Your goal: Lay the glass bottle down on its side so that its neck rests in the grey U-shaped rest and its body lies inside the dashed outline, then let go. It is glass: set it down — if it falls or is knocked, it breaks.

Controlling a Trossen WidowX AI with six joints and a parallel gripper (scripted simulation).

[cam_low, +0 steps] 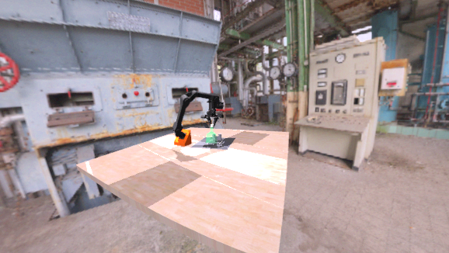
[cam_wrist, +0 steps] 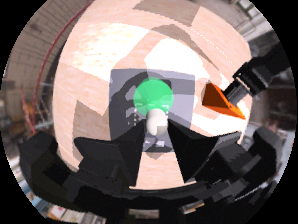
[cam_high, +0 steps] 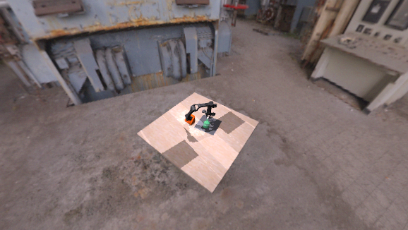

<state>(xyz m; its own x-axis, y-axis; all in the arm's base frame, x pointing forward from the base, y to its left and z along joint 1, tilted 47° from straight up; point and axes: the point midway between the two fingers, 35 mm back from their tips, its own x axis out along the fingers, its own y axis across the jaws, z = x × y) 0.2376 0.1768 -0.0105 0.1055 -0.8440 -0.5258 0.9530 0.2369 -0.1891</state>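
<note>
The glass bottle has a green body [cam_high: 206, 124] [cam_low: 210, 137] [cam_wrist: 153, 96] and a pale cap [cam_wrist: 157, 121]. It looks upright; its base is at or slightly above the dark mat [cam_low: 230, 142] [cam_wrist: 186, 107], I cannot tell exactly. My gripper [cam_high: 208, 118] [cam_low: 212, 123] [cam_wrist: 156, 121] points down from above and is shut on the bottle's neck. The grey rest [cam_low: 220, 138] shows just right of the body in the exterior view; its U shape is too small to make out. Part of the dashed outline [cam_wrist: 135, 118] shows left of the neck in the wrist view; the bottle hides more of it.
The arm's orange base [cam_high: 190, 120] [cam_low: 182, 139] [cam_wrist: 218, 101] stands beside the mat, left of it in the top and exterior views. The pale wooden table top [cam_high: 215, 169] [cam_low: 233, 217] carries shifting shadows and bright patches.
</note>
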